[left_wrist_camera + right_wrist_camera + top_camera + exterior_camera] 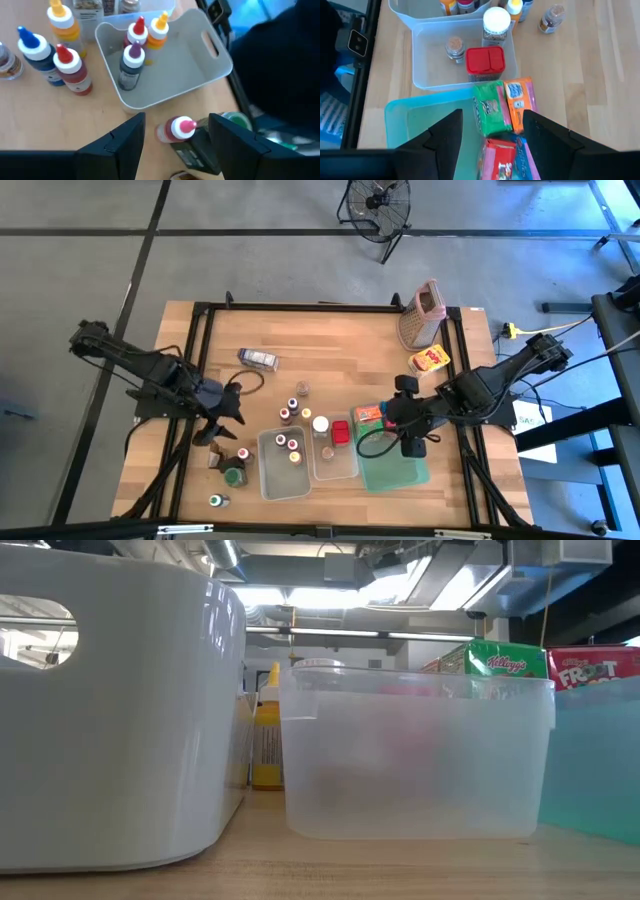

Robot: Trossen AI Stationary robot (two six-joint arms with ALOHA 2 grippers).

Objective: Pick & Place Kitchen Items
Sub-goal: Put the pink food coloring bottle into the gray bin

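Note:
My left gripper (pixel 177 121) hangs open above the table's near left (pixel 220 428). Below it a pink-capped bottle (pixel 180 129) lies against a dark box (pixel 197 150). A grey tub (pixel 200 60) holds three small bottles (pixel 134 55). My right gripper (pixel 492 117) stands open over the green tray (pixel 420 120), touching nothing. In the tray lie a green carton (pixel 490 107), an orange carton (pixel 519 102) and a red carton (pixel 500 157). A second tub (pixel 427 65) holds a red-lidded jar (pixel 485 62) and a small spice jar (pixel 455 48).
Blue, red and orange bottles (pixel 55 50) stand on the table beside the left tub. The metal grater (pixel 420 315) and a yellow carton (pixel 430 360) sit at the far right, and a small carton (pixel 258 358) at the far left. The black frame (pixel 195 360) borders the table.

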